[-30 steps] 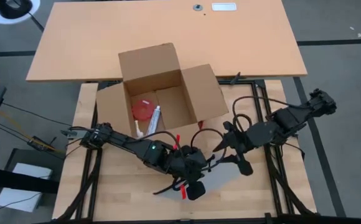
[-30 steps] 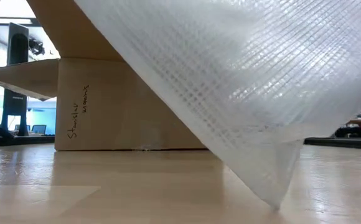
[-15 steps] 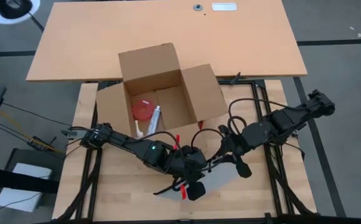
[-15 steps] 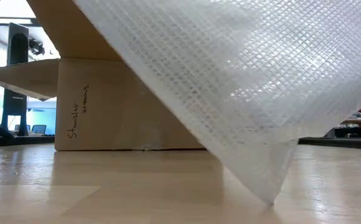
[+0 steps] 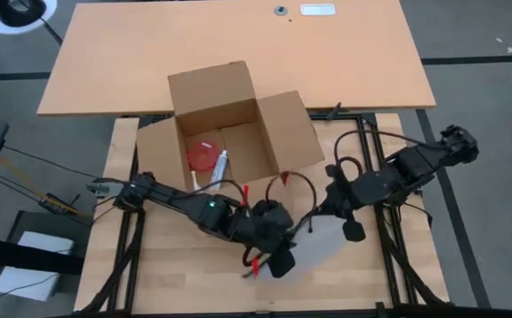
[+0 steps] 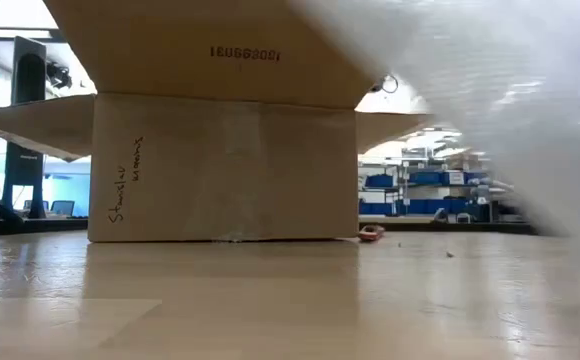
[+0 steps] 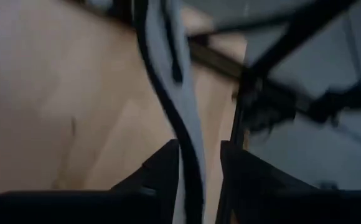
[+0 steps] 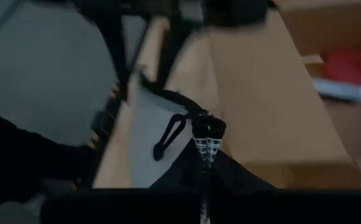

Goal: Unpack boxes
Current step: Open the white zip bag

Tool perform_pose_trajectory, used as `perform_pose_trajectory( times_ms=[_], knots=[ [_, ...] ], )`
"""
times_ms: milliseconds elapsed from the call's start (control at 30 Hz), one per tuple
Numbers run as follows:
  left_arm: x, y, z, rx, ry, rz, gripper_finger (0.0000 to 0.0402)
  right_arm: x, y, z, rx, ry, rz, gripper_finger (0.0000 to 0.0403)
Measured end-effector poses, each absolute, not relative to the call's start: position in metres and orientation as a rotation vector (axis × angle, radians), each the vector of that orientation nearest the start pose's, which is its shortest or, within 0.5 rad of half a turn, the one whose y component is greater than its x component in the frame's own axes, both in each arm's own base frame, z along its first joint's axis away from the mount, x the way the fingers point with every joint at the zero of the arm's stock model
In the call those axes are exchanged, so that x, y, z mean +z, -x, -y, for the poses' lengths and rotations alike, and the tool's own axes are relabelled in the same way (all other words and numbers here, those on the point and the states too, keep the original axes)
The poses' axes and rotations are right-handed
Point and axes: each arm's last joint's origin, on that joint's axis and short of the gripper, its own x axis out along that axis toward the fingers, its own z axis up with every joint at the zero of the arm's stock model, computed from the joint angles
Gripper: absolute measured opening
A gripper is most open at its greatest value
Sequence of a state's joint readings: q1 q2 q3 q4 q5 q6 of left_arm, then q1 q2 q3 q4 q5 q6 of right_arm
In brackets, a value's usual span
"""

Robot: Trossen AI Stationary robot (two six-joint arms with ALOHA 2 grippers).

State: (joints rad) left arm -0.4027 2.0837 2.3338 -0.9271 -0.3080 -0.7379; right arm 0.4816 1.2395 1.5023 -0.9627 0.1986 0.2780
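While the closed right gripper [image 5: 324, 215] is pinching a clear mesh-patterned plastic bag [image 5: 313, 252], the open brown cardboard carton [image 5: 229, 132] is lying just beyond; the left gripper [image 5: 258, 262], part-open, is releasing.

The open brown cardboard carton [image 5: 229, 132] is plain tan inside and out, with dark handwriting running up one side wall [image 6: 125, 180] and a dark printed code on the flap above [image 6: 245, 54]. Inside it lie a round red item [image 5: 203, 157] and a white tube [image 5: 218, 168]. The pale wooden worktop [image 5: 176, 265] shows a light plank grain. A translucent white bag [image 5: 313, 252] has a fine grid weave; the mesh shows at the pinched edge [image 8: 206, 148]. Both arms are black; the left gripper [image 5: 269, 256] has red marks beside it. A larger orange-tan desk [image 5: 238, 35] sits behind.
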Motion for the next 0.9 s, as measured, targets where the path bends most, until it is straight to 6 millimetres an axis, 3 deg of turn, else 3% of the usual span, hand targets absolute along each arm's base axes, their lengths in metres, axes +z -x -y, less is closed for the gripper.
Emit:
perform_pose_trajectory(
  times_ms=[100, 267, 600, 900],
  knots=[
    [0.406, -0.417, 0.162, 0.16, 0.472, -0.508, 0.013, 0.409, -0.203, -0.098, 0.115, -0.05, -0.732, 0.0002],
    [0.412, -0.422, 0.162, 0.143, 0.468, -0.429, 0.013, 0.409, -0.204, -0.093, 0.032, -0.128, -0.73, 0.0001],
    [0.394, -0.434, 0.15, 0.38, 0.432, -0.396, 0.013, 0.411, -0.206, -0.094, 0.031, -0.166, -0.704, 0.0001],
    [0.387, -0.443, 0.14, 0.404, 0.44, -0.394, 0.013, 0.412, -0.207, -0.095, 0.036, -0.168, -0.698, 0.0]
  ],
)
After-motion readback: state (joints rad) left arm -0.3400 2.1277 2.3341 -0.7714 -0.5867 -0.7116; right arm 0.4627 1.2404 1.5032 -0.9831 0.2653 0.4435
